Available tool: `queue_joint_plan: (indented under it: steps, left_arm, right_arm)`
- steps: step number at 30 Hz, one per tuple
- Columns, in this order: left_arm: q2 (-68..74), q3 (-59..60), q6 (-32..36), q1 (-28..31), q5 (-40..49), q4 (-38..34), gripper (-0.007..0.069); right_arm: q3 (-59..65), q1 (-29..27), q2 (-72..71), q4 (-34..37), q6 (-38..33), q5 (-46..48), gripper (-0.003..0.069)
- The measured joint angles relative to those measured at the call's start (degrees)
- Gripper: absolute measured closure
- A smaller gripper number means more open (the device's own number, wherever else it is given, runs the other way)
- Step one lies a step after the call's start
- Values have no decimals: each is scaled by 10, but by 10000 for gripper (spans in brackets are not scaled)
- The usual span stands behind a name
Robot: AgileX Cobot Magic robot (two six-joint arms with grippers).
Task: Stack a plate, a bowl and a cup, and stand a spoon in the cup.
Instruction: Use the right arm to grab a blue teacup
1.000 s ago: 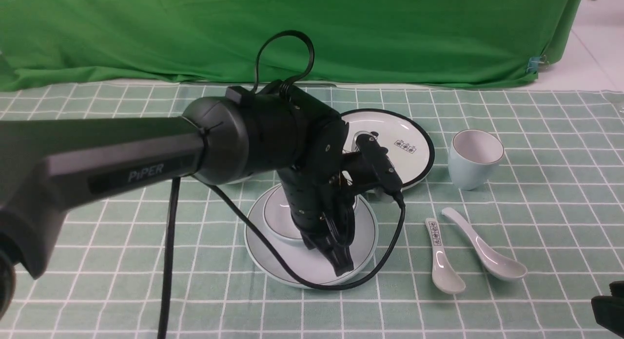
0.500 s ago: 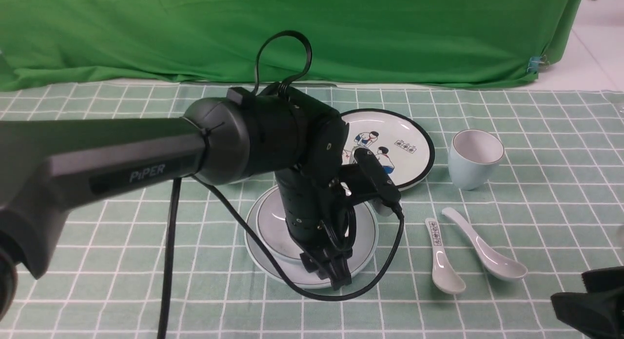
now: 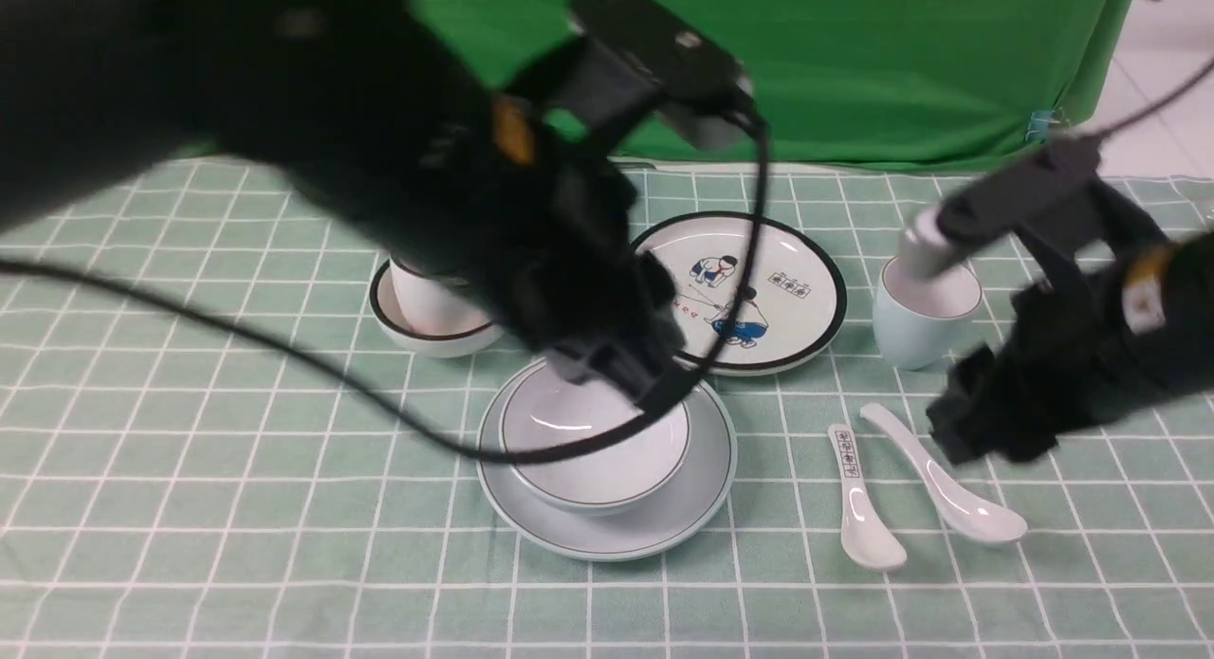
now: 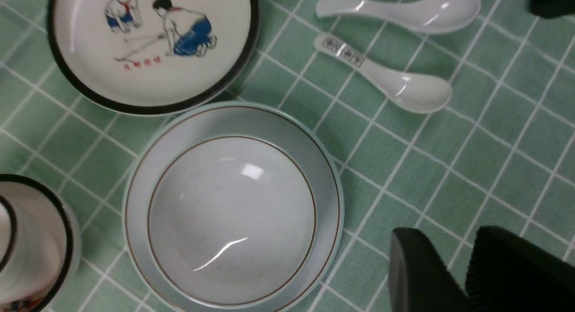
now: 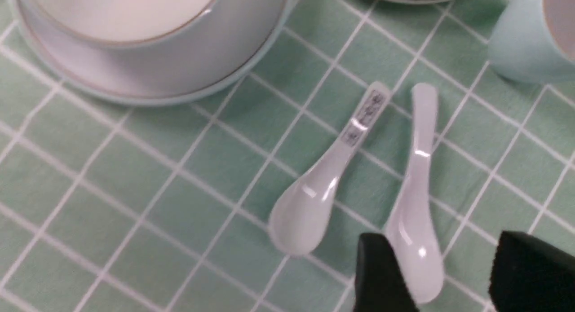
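The pale bowl point(image 3: 593, 446) sits in the pale plate point(image 3: 707, 484) at the table's middle; both show in the left wrist view, bowl point(image 4: 231, 217) and plate point(image 4: 325, 173). The pale blue cup point(image 3: 910, 337) stands upright to the right, partly behind my right arm. The plain white spoon point(image 3: 948, 484) lies in front of it. My left gripper point(image 3: 654, 379), blurred, hangs over the bowl's far rim, slightly open and empty point(image 4: 447, 240). My right gripper point(image 3: 977, 436) is open and empty, high above the plain spoon.
A shorter spoon with black characters point(image 3: 858, 503) lies just left of the plain one. A black-rimmed cartoon plate point(image 3: 768, 289) lies behind the stack. A black-rimmed white bowl point(image 3: 427, 332) holding a straight white cup sits at the back left. Green checked cloth covers the table.
My left arm has lifted up off the bowl, which stays in the plate. My right arm has swung in from the lower right to above the spoons.
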Motion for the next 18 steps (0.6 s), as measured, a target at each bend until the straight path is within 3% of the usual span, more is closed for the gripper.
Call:
queue_joint_plan:
  steps: [2,6,12,18]
  left_arm:
    - [-84,82,-9,0,-51,-9,594]
    - [-228,250,-14,0,-176,-16,619]
    - [-368,423,-15,0,-346,-47,619]
    - [-444,505,-22,0,-404,-62,616]
  right_arm:
    - [-71,-45,74,10,-31,27,280]
    - [-194,-102,196,53,-83,71,280]
    - [-338,-124,328,71,-104,126,280]
    - [-458,-129,441,73,-105,150,280]
